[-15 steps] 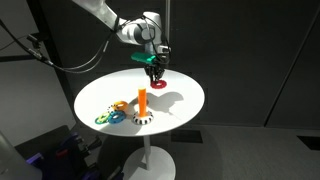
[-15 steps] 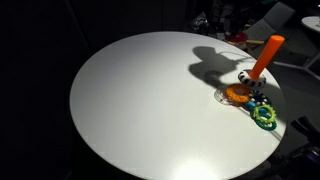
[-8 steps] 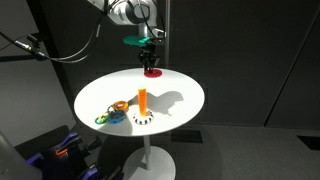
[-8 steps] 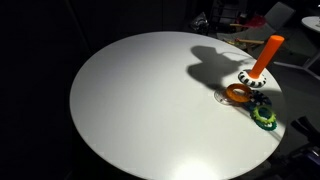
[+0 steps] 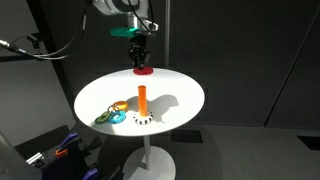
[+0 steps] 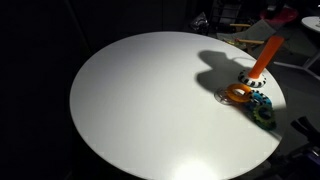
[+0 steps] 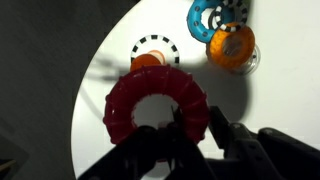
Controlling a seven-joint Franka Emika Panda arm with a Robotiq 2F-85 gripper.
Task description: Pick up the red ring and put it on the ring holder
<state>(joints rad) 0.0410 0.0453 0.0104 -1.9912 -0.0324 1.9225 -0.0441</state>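
Note:
My gripper (image 5: 139,57) is shut on the red ring (image 5: 142,69) and holds it high above the round white table (image 5: 180,90). In the wrist view the red ring (image 7: 155,100) hangs between the fingers (image 7: 192,128), with the ring holder (image 7: 151,58) seen from above just beyond it. The ring holder (image 5: 142,104) is an upright orange peg on a checkered base near the table's front edge. It also shows in an exterior view (image 6: 259,62). The red ring (image 6: 284,17) shows at the top right edge there.
A yellow-orange ring (image 5: 119,106), a green ring (image 5: 101,119) and a blue ring (image 5: 112,115) lie next to the holder's base. In the wrist view the yellow-orange ring (image 7: 232,48) and blue ring (image 7: 208,17) lie right of the holder.
My gripper has risen with the red ring and moved toward the left in the exterior view, from partway up over the table to high above it.

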